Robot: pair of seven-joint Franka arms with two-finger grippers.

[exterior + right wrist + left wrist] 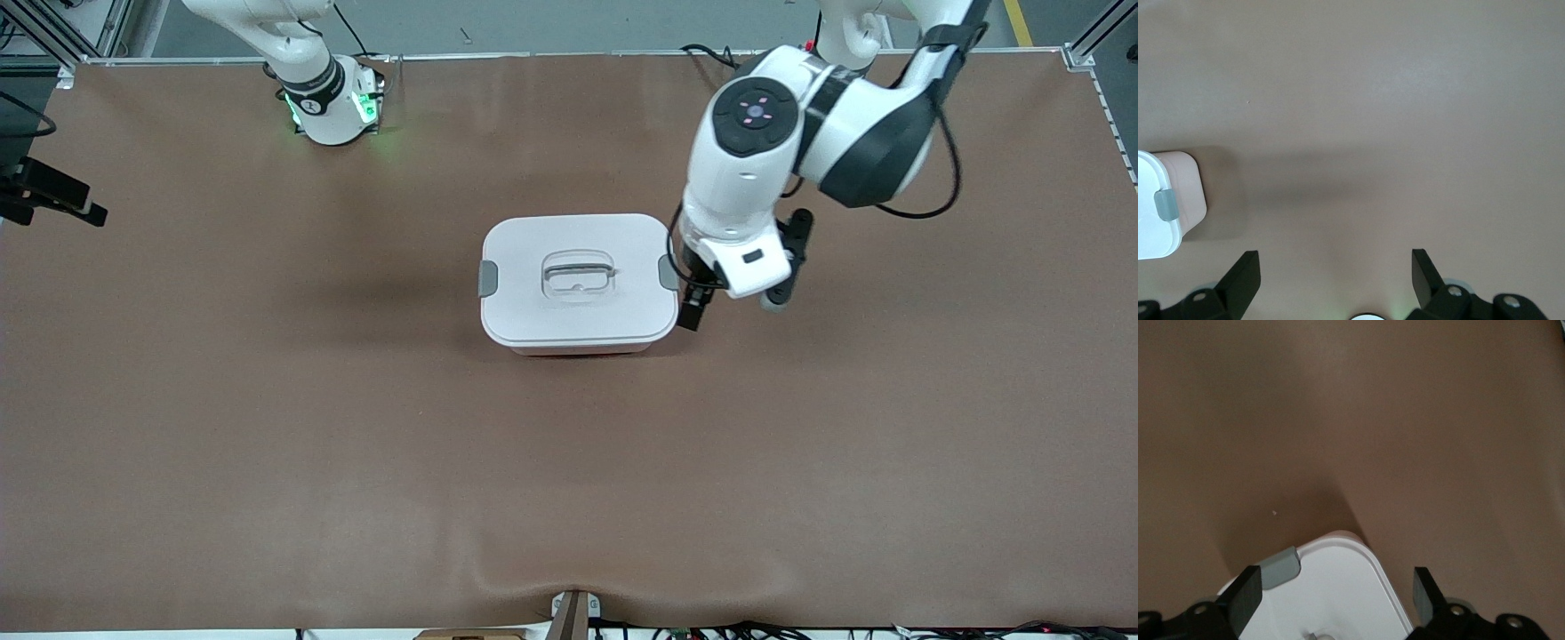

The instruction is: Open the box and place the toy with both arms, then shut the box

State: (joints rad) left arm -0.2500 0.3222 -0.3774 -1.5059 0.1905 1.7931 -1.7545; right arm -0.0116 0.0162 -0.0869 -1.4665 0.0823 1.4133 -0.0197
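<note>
We judge the main risk to be the left pincer (702,298) knocking or dragging the rounded pale pink plastic box with its white lid (576,280), since its spread fingers hang high over the grey side latch (668,272) toward the left arm's end; a careless sideways pull lower down could shift the box or pop that latch. The box sits closed mid-worktop (267,427). We see no toy; it may be inside. The left arm bends steeply down above the box. The right pincer (1335,277), also spread, waits over bare worktop.
</note>
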